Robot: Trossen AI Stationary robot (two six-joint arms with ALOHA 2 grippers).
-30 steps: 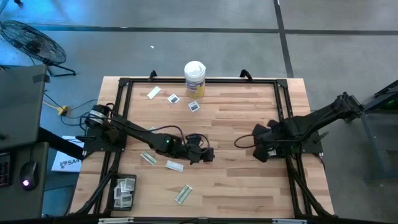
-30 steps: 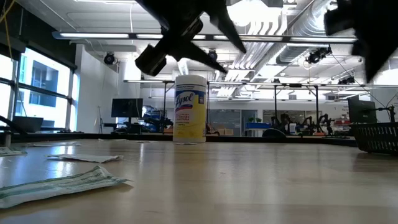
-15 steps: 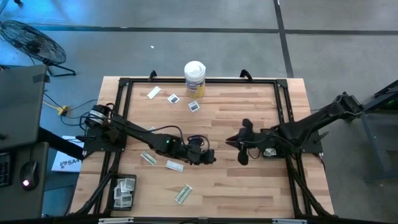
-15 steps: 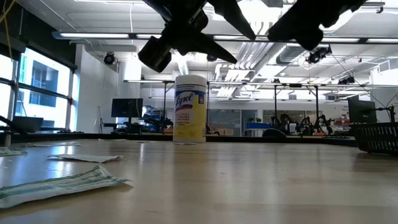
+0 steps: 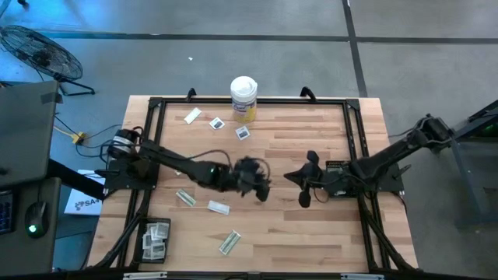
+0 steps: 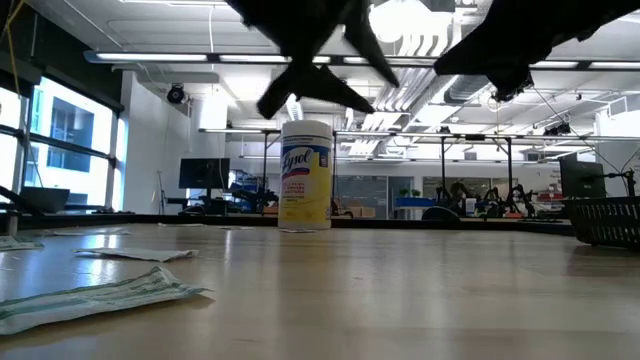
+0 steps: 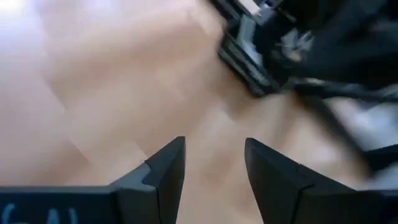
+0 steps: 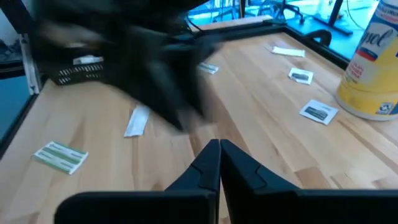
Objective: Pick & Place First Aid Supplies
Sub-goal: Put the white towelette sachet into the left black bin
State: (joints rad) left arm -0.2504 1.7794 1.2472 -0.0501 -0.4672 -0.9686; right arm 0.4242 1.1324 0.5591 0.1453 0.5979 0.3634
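The first aid supplies lie flat and scattered on the wooden table. Three packets (image 5: 216,122) sit near the far edge. A white wrapper (image 5: 219,207), another wrapper (image 5: 184,197) and a pale-green wrapper (image 5: 229,242) lie at the near left. My left gripper (image 5: 261,187) hovers open over bare wood at mid-table; nothing shows between its fingers in the left wrist view (image 7: 214,165). My right gripper (image 5: 291,177) hangs shut and empty just right of it (image 8: 219,155), pointing toward the table's left.
A tall white canister (image 5: 243,97) with a yellow label stands at the far edge. A black basket (image 5: 153,238) with several packets in it sits at the near left corner. A black frame (image 5: 354,132) runs round the table. Bare wood lies at the right and near middle.
My right gripper has swung from pointing down at the table's right to almost level, reaching toward the table's middle. My left gripper has rolled about its own axis and shifted slightly toward the far edge. The packets have stayed where they were.
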